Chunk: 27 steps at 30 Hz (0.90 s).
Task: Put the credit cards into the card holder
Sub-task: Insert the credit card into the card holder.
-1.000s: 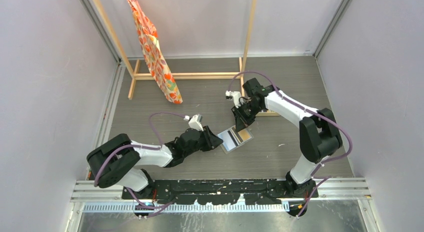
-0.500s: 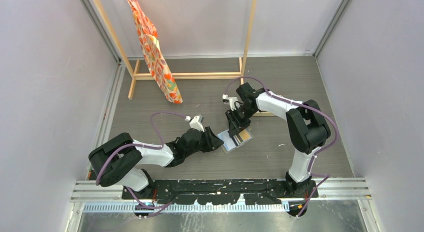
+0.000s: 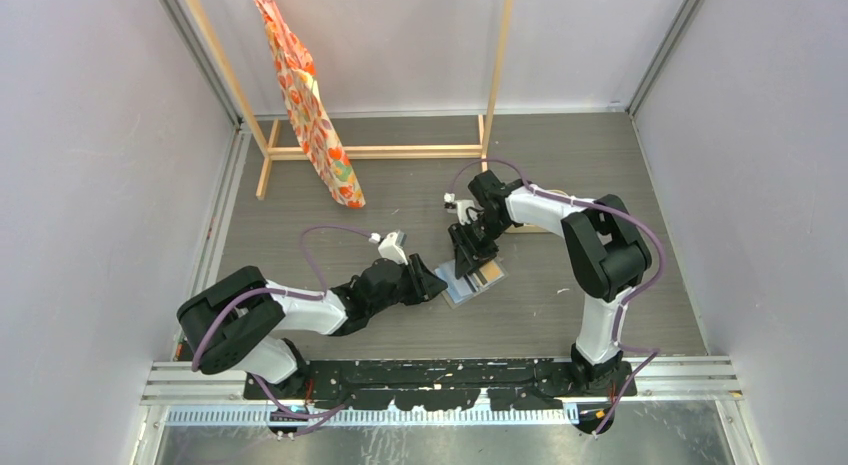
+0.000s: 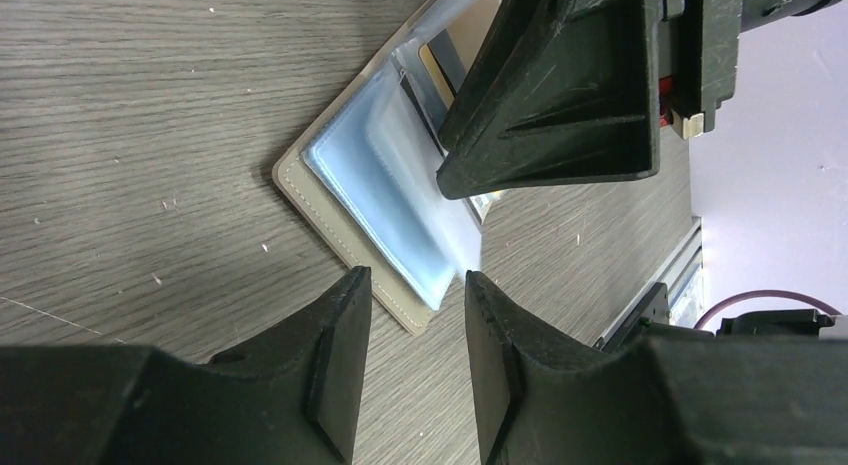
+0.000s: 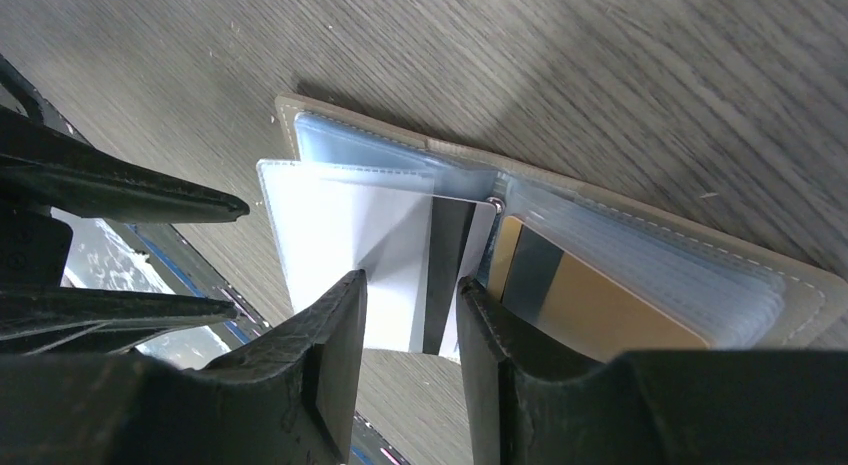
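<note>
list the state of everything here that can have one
card holder: open, lying flat on the table
middle sleeve: lifted off the stack, partly turned
gold credit card: slotted in a clear sleeve
left gripper: open, at the holder's edge
right gripper: open, over the lifted sleeve
orange patterned cloth: hanging from the wooden rack

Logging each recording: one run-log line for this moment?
card holder open | gold card inside | left gripper open beside holder | right gripper open above holder
</note>
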{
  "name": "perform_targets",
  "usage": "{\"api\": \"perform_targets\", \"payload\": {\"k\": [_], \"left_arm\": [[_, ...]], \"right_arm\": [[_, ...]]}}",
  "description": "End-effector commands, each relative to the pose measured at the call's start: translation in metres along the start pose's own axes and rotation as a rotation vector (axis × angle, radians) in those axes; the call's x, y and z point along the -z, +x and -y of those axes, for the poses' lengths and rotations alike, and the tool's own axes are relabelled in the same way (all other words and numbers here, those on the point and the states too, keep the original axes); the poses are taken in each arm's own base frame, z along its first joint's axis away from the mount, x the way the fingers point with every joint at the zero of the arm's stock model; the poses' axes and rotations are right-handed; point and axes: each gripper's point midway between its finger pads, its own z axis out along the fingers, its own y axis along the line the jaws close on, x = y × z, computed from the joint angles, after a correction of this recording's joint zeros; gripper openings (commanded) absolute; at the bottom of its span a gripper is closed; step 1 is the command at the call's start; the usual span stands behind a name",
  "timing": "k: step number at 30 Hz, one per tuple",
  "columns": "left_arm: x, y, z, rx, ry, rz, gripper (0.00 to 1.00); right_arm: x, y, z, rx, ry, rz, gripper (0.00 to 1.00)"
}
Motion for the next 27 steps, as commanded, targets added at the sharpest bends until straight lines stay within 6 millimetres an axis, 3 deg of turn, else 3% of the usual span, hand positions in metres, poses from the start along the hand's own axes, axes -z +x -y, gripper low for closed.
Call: {"api": "perform_targets", "payload": {"k": [1,8,15,22,27], "left_arm": [[0.001,-0.009,0.012,-0.007,0.048,0.04,0.41],[0.001,-0.008,0.012,-0.007,0.052,0.04,0.41],[0.002,-0.01,0.013,-0.005,0.061,0.048,0.4],[0.013,-0.018,0.021,-0.024,0.063,0.078,0.39],[0.032,-0.029,0.044,-0.194,-0.027,0.093,0.39]], "right_arm": [[-0.004,-0.007,-0.001,0.005,0.001,0.008,0.44],[-0.004,-0.005,-0.019,0.032,-0.075,-0.006,0.44],[0.011,-0.009,-0.026,0.093,-0.077,0.023,0.43],[0.071,0.002,-0.044,0.388,-0.111,0.058,0.45],[0.111,-0.004,-0.026,0.42,0.031,0.21,0.45]]}}
